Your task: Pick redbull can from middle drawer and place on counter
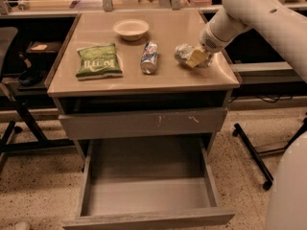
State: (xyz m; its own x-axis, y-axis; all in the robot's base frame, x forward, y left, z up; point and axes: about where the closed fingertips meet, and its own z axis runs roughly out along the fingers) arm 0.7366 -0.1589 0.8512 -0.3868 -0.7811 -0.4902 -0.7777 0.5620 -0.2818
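The redbull can (183, 52), silvery-grey, lies on its side on the right part of the beige counter (163, 79). My gripper (196, 58) reaches in from the upper right and is opening at the can, with its yellowish fingers (195, 59) around the can's right end at counter level. The middle drawer (148, 218) is pulled open below, and its grey inside holds nothing.
On the counter are a white bowl (131, 29), a green snack bag (98, 60) and a blue-and-silver can (149, 57) lying on its side. A closed drawer front with pale scratch marks (144, 123) is above the open drawer. A black stand leg (252, 152) stands at the right.
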